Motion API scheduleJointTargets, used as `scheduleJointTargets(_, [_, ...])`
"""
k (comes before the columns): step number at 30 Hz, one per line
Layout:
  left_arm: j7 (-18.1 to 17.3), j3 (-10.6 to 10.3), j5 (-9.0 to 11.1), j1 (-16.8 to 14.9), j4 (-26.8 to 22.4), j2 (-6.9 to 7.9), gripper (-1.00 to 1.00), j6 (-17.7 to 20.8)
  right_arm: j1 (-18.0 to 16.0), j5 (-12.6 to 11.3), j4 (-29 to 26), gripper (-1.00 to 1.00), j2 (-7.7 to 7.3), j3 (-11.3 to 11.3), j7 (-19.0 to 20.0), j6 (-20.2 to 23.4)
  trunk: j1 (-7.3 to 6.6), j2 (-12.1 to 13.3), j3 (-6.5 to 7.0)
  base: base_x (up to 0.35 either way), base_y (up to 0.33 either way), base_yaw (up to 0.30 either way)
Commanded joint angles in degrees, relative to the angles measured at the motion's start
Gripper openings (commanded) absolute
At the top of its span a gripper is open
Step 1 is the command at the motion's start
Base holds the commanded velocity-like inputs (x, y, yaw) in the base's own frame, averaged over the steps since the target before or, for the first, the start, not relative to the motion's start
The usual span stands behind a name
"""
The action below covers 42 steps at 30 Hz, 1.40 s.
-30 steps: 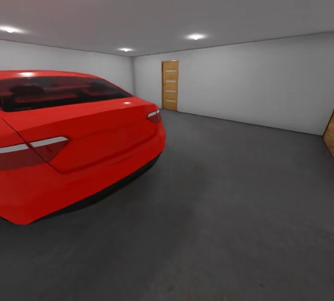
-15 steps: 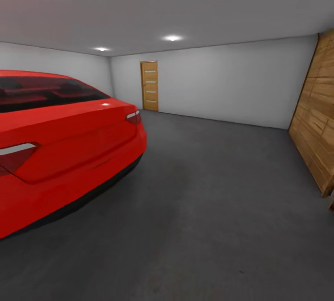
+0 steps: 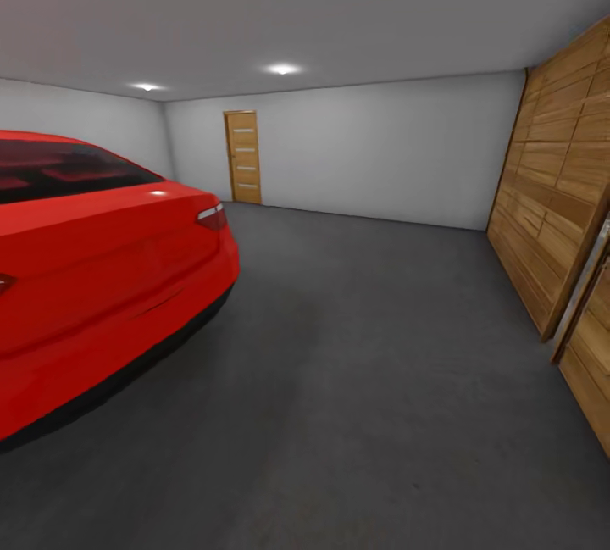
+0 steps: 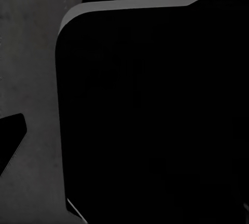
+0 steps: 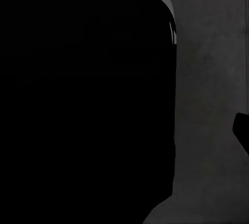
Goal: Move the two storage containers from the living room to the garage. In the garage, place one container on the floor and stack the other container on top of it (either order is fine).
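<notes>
Head view: garage, bins unseen

Head view looks across the dark grey floor point(image 3: 364, 380): red car point(image 3: 93, 279) near left, wooden door point(image 3: 243, 157) far, plank wall point(image 3: 555, 228) right (grippers' state: cannot tell from either wrist view).

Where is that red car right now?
In the head view the red car sits at the left on the dark grey floor, its rear end nearest the camera, with a wooden door in the far white wall beyond it.
</notes>
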Motion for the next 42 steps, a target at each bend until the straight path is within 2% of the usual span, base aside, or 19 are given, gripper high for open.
scheduleJointTargets(1, [0.0,0.0,0.0,0.0,0.0,0.00,1.00,-0.1,0.0,-0.1,0.0,1.00,-0.02,-0.1,0.0,-0.2,0.02,0.0,-0.04,0.246,0.000,-0.044])
scheduleJointTargets(25, [0.0,0.0,0.2,0.0,0.0,0.08,1.00,0.4,0.0,0.3,0.0,1.00,-0.13,0.2,-0.3,-0.2,0.02,0.0,-0.04,0.317,0.000,-0.004])
scheduleJointTargets(34, [0.0,-0.1,1.5,0.0,0.0,0.11,1.00,0.4,0.0,0.1,0.0,1.00,-0.16,0.1,-0.3,0.0,0.02,0.0,-0.04,0.325,0.000,0.000])
scheduleJointTargets(42, [0.0,-0.1,1.6,0.0,0.0,0.10,1.00,0.4,0.0,0.1,0.0,1.00,-0.14,0.1,-0.3,-0.1,0.02,0.0,-0.04,0.325,0.000,0.000])
